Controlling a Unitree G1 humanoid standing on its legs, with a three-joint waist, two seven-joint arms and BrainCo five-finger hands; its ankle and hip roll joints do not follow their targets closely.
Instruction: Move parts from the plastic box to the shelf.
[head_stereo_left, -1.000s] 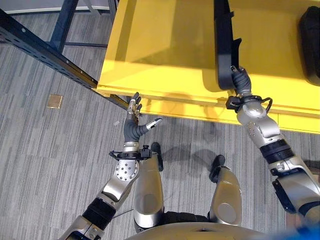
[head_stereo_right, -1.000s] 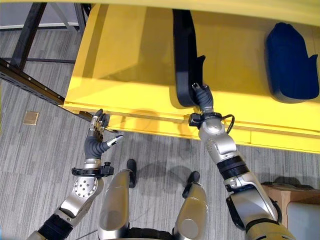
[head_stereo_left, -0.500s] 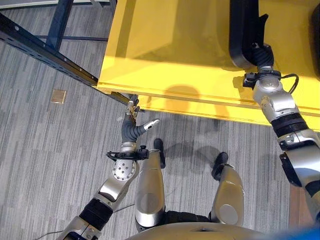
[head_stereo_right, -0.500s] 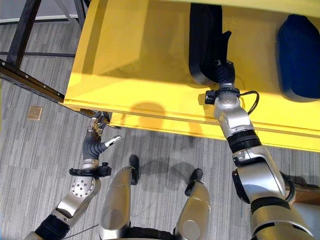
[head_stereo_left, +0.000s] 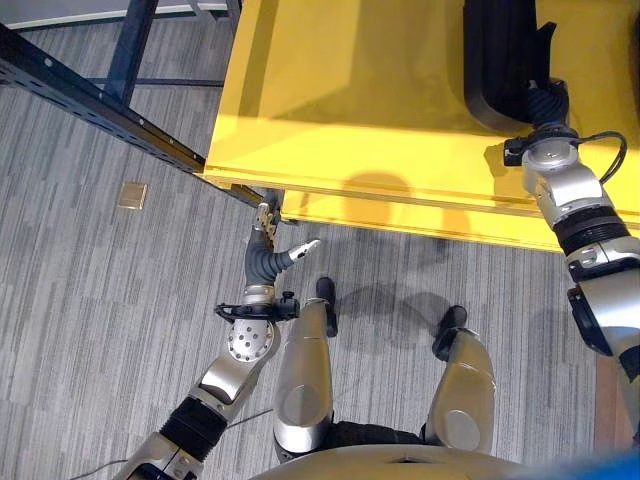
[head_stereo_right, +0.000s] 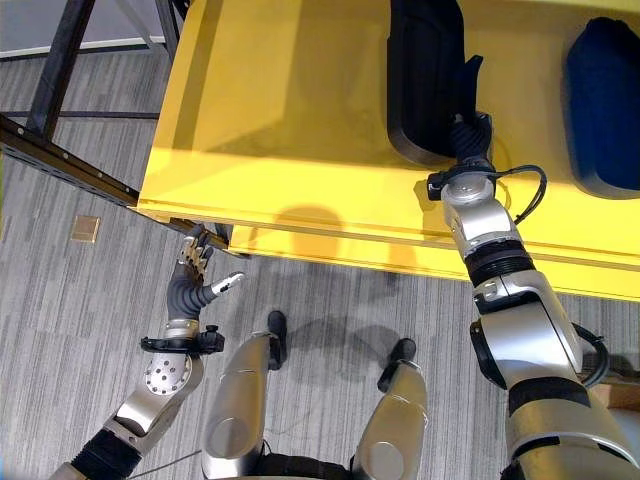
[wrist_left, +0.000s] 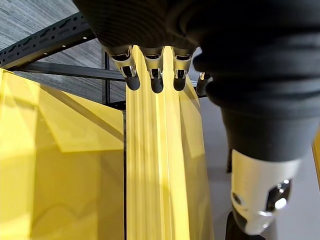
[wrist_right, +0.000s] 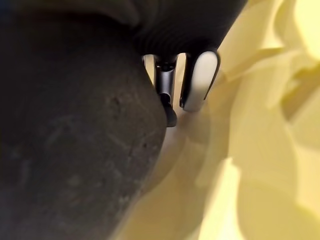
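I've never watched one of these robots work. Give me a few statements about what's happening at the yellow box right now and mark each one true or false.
1. The right hand is at the long black part inside the yellow box. True.
2. The left hand is gripping a black part. False: it hangs beside the box's outer corner with straight fingers and holds nothing.
3. A second dark part lies in the box, further to the robot's right. True.
4. The long black part lies on the grey floor. False: it lies inside the yellow box.
5. A dark metal frame stands to the left of the box. True.
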